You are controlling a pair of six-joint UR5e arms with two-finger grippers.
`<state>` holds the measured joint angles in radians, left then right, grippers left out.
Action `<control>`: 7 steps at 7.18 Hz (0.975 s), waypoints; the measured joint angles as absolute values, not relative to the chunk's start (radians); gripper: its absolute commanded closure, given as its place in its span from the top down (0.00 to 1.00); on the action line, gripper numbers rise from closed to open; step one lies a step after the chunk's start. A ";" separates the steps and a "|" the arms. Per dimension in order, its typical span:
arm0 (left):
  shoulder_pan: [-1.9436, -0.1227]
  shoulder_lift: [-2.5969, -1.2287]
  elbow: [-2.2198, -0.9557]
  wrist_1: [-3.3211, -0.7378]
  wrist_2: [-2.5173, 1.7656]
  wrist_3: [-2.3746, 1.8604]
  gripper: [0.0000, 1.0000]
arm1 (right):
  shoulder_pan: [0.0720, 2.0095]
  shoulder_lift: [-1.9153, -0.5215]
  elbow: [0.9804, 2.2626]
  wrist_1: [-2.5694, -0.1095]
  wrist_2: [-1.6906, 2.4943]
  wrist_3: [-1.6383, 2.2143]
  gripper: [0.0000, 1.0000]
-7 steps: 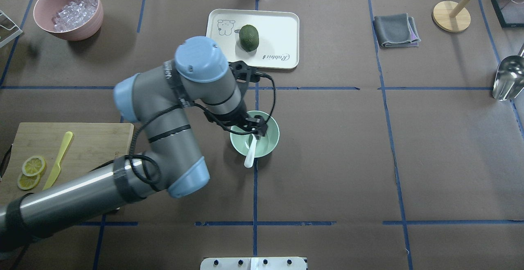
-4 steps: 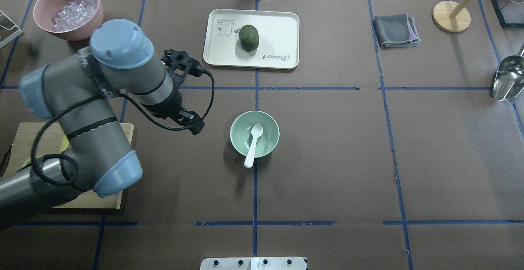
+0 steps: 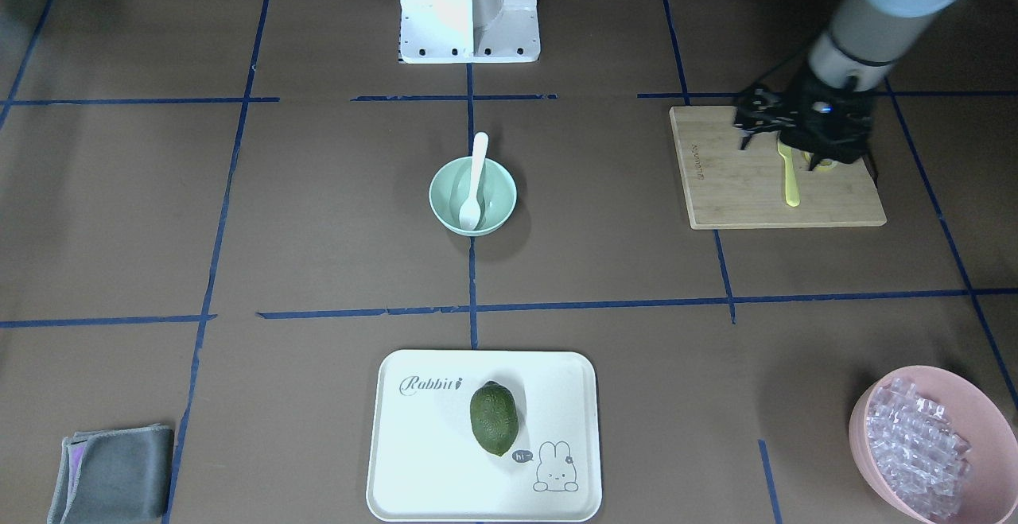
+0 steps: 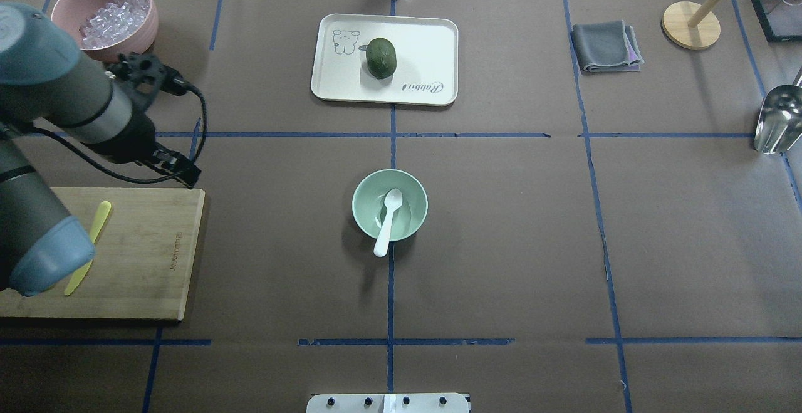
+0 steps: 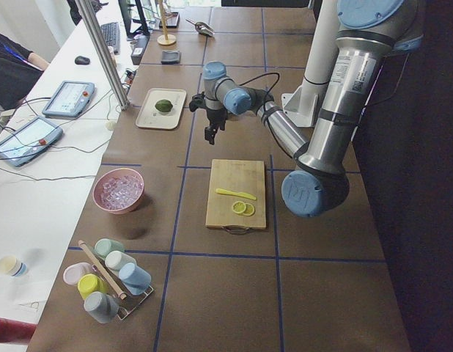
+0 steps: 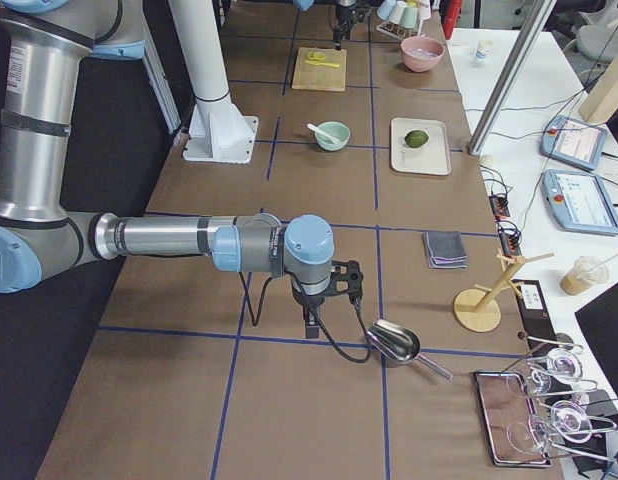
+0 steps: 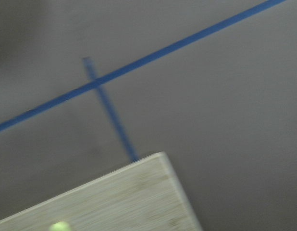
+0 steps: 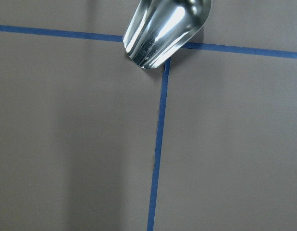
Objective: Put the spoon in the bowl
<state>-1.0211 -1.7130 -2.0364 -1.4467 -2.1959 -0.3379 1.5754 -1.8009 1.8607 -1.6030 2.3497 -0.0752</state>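
The white spoon (image 4: 388, 217) lies in the mint-green bowl (image 4: 415, 205) at the table's middle, its scoop inside and its handle over the near rim. Both also show in the front view, spoon (image 3: 475, 178) and bowl (image 3: 495, 190). My left gripper (image 4: 185, 176) hangs far to the left, above the far corner of the cutting board (image 4: 144, 256). It looks open and holds nothing. My right gripper (image 6: 311, 326) shows only in the right side view, high over the table beside a metal scoop (image 6: 394, 343). It is open.
A yellow-green knife (image 4: 100, 215) lies on the board. A pink bowl of ice pieces (image 4: 103, 15) stands at the far left. A white tray (image 4: 426, 43) holds a green avocado (image 4: 381, 57). A grey cloth (image 4: 606, 46) and a wooden stand (image 4: 690, 24) are at the far right.
My left gripper moved left, from over the bowl to the board's far corner. The spoon stays in the bowl.
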 measured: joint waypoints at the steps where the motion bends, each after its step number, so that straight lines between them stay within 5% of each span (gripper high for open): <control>1: -1.162 -1.635 -2.027 -1.445 -2.279 -0.278 1.00 | 1.575 -1.801 1.861 -1.603 2.350 -0.075 1.00; 4: -1.376 -1.407 -1.974 -1.459 -2.334 -0.143 1.00 | 1.575 -1.803 1.861 -1.603 2.350 -0.076 1.00; 7: -1.490 -1.370 -1.945 -1.473 -2.305 -0.063 1.00 | 1.575 -1.804 1.861 -1.603 2.352 -0.077 1.00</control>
<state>-1.4901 -1.3702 -1.9448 -1.4731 -2.3054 -0.0628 1.5754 -1.8039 1.8607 -1.6030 2.3521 -0.0767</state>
